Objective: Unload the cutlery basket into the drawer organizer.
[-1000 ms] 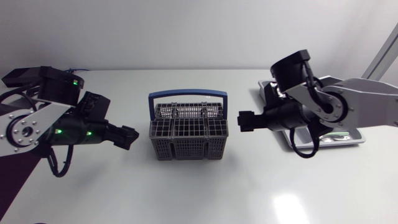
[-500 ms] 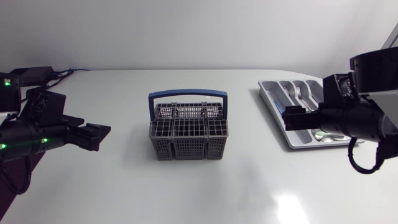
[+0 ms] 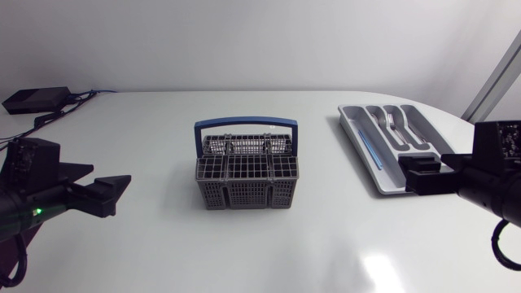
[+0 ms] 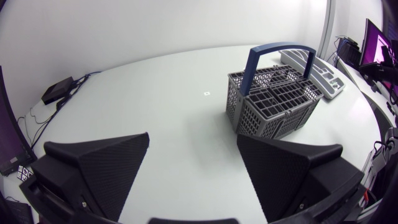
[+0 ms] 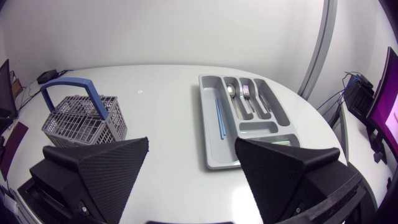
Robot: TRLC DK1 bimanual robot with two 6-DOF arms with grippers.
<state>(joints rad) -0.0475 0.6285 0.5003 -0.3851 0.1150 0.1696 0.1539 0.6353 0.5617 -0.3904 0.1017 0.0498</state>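
Note:
The grey cutlery basket (image 3: 247, 172) with its blue handle (image 3: 246, 122) stands upright mid-table; no cutlery shows above its rim. The grey drawer organizer (image 3: 368, 155) lies at the right, holding a thin blue stick (image 5: 219, 116), a spoon (image 5: 231, 91) and a fork (image 5: 244, 93). My left gripper (image 3: 110, 195) is held up above the table at the left, well apart from the basket (image 4: 273, 102), open with nothing between its fingers (image 4: 106, 165). My right gripper (image 3: 423, 181) sits just past the organizer's near end, open and empty, with the organizer (image 5: 214, 158) ahead of it and the basket (image 5: 84, 118) off to one side.
A small black box (image 3: 37, 99) with cables rests at the far left corner of the table. Bare white tabletop surrounds the basket on all sides and fills the front of the table.
Both arms have drawn back from beside the basket toward the table's sides. The right arm still covers part of the organizer, which now shows more than before. Both grippers stayed open.

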